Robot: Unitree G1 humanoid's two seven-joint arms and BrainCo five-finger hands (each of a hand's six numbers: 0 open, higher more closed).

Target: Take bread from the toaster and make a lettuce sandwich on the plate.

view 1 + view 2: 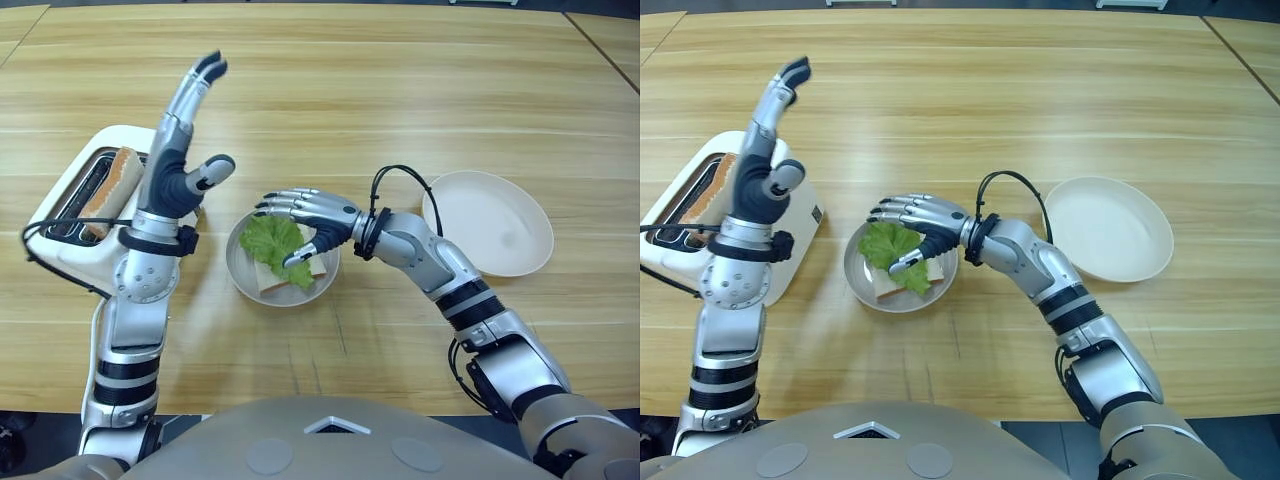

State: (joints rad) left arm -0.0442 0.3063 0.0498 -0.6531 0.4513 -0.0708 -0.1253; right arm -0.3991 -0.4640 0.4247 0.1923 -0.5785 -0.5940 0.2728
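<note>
Lettuce (pixel 270 240) on bread (pixel 268 280), on the plate (pixel 288 301)
Right hand (pixel 320 215) above it, fingers spread; left hand (pixel 185 172) upright beside toaster (pixel 58 185) (slice (pixel 112 180) inside), fingers straight, holding nothing

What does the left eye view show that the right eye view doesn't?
Left eye view: the brown toast slice in the white toaster sits clear beside the left hand. Right eye view: that hand hides part of the slice. Both: the right hand over green lettuce on bread in the round grey plate, and a cream bowl.
</note>
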